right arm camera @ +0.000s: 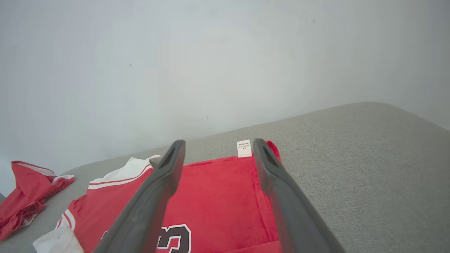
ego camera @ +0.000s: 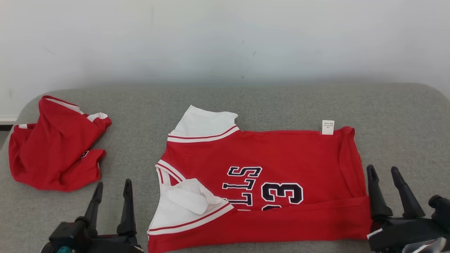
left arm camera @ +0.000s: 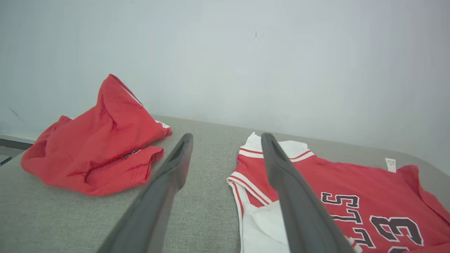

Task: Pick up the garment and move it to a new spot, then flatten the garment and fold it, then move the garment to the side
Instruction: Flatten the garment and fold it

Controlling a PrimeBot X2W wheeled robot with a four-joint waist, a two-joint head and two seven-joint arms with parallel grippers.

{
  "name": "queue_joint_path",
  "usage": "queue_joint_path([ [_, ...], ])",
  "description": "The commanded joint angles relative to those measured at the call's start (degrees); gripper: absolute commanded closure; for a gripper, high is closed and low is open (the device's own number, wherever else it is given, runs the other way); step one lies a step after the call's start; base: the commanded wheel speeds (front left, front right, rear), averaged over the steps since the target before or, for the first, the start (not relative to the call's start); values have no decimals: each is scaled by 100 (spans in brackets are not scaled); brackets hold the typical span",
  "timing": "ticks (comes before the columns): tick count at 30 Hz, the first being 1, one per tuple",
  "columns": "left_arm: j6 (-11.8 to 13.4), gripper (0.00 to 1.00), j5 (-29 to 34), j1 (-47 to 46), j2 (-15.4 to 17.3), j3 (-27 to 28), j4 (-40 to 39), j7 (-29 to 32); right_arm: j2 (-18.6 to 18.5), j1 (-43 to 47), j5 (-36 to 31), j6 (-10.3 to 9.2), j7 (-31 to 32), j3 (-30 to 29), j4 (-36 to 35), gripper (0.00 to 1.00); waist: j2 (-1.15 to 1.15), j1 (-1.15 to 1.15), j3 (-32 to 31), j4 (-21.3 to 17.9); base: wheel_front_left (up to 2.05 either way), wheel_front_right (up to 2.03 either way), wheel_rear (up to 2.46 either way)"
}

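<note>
Two sets of jaws, both spread wide, nothing pinched. Head view: red jersey (ego camera: 267, 154) lies flat on the grey cushion (ego camera: 281, 102), near edge folded over, between left gripper (ego camera: 113, 183) and right gripper (ego camera: 383, 169). Left wrist view: jersey sits off to one side of the fingers. Right wrist view: its white tag (right arm camera: 244, 148) shows between the fingertips.

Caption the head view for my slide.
Jersey partly folded on grey fabric, crumpled red cloth at left, left tool and right tool open.
</note>
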Motion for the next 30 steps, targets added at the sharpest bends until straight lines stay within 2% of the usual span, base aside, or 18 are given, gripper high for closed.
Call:
queue_joint_path([
  [1,-17,0,89,26,-41,49,-41,-18,10,-15,-69,-13,-82,38,-25,0,0,0,-23,7,0,0,0],
  [7,-109,0,589,265,-136,302,-141,-19,104,155,-419,-13,-552,265,46,0,0,0,-113,1,0,0,0],
  [12,-323,0,777,471,-229,554,-23,-20,222,371,-447,-13,-723,236,114,0,0,0,-131,8,0,0,0],
  [16,-410,0,956,654,-365,649,-38,-20,255,591,-512,-13,-785,156,154,0,0,0,-158,25,0,0,0],
  [20,-447,0,1204,857,-351,739,-59,-20,273,716,-523,-13,-808,136,169,0,0,0,-171,-2,0,0,0],
  [30,-606,0,1357,1129,-507,992,-95,-20,224,783,-607,-13,-824,183,279,0,0,0,-184,6,0,0,0],
])
